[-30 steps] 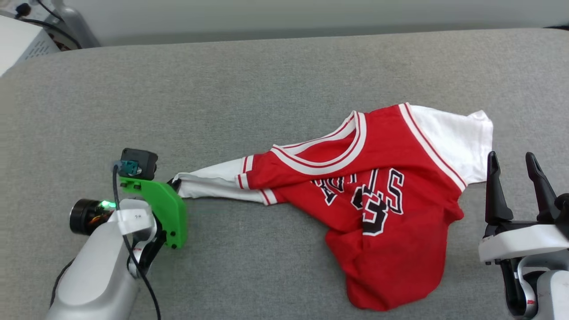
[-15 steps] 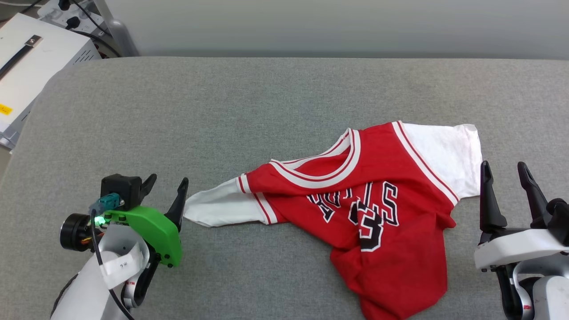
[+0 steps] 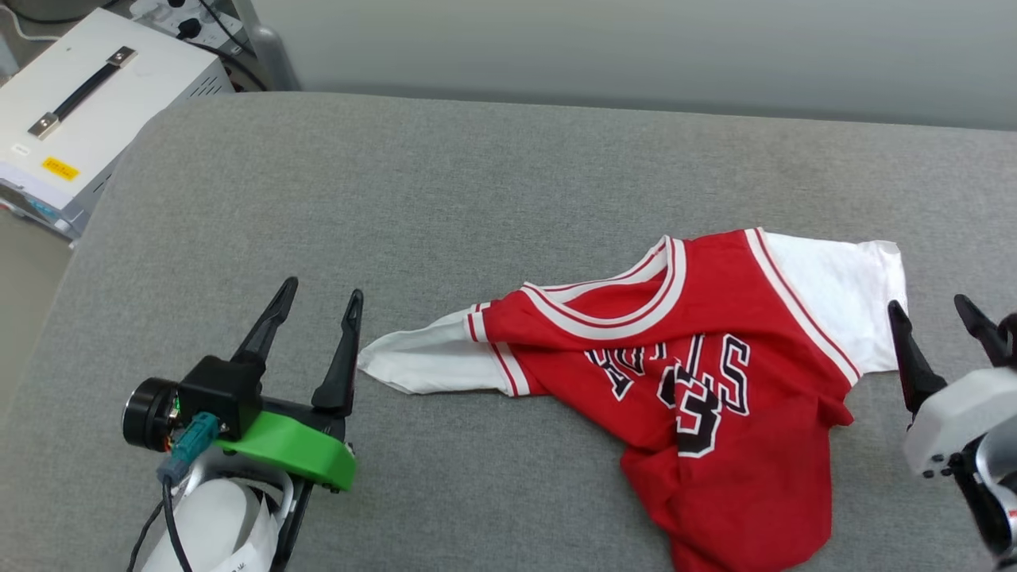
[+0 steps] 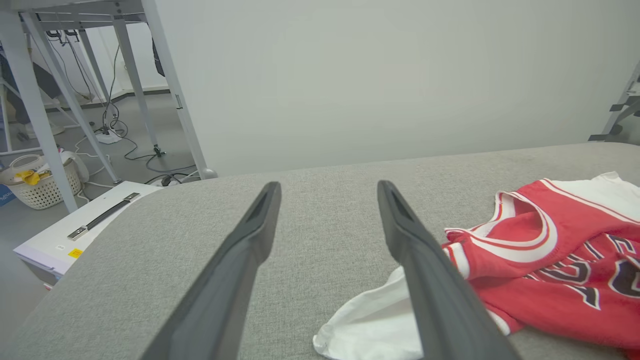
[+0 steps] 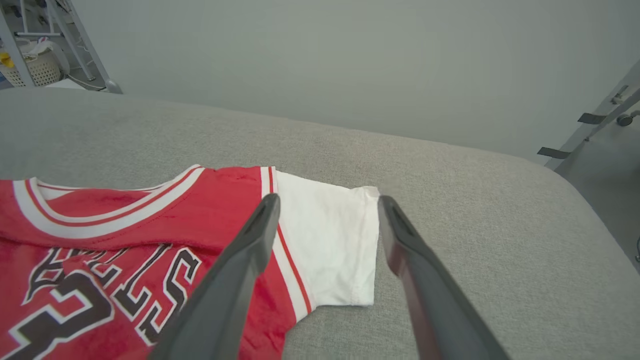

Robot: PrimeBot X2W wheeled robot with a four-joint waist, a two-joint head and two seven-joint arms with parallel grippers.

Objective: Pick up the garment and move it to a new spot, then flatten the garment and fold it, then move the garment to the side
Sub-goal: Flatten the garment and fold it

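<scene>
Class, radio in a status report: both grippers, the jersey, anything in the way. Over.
Left gripper open, empty, beside white sleeve tip. Right gripper open, empty, by other sleeve. Red jersey rumpled on grey table, unfolded. Nothing lies on it.

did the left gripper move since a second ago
Yes: the left gripper opened and backed left, off the white sleeve of the shirt.
</scene>
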